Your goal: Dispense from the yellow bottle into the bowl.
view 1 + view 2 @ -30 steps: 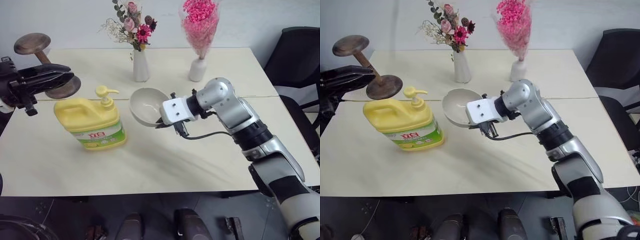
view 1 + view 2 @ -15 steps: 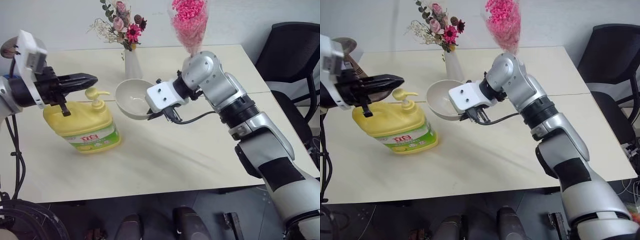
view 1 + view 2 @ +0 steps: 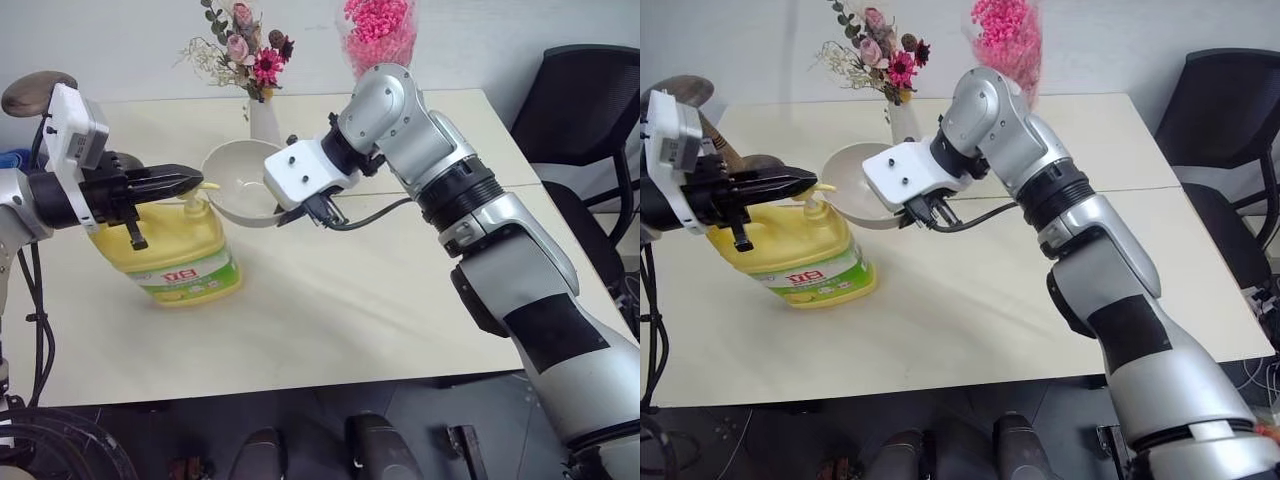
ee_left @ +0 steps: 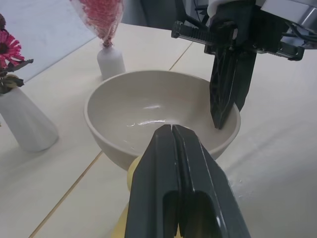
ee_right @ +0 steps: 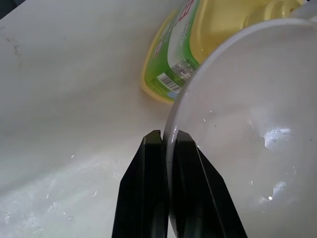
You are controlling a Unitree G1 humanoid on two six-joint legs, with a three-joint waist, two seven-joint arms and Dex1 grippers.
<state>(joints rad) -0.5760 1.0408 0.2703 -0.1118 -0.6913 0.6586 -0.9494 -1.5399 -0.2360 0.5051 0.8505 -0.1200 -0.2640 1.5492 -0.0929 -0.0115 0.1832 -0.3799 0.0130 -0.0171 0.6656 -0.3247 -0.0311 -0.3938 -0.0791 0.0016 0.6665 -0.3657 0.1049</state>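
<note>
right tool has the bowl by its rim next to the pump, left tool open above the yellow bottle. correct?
Not quite: the left tool is shut, fingers pressed together, as the left wrist view shows. The rest holds: the right tool pinches the bowl rim beside the yellow bottle pump.

The pale table [image 3: 350, 320] bears the yellow bottle [image 3: 170, 250], two white vases [image 3: 262, 120], perhaps a wooden stand [image 3: 35, 92].

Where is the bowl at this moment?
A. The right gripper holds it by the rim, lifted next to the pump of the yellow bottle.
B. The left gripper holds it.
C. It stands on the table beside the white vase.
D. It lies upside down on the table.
A: the right gripper is shut on the rim of the bowl, raised off the table beside the yellow bottle.
</note>
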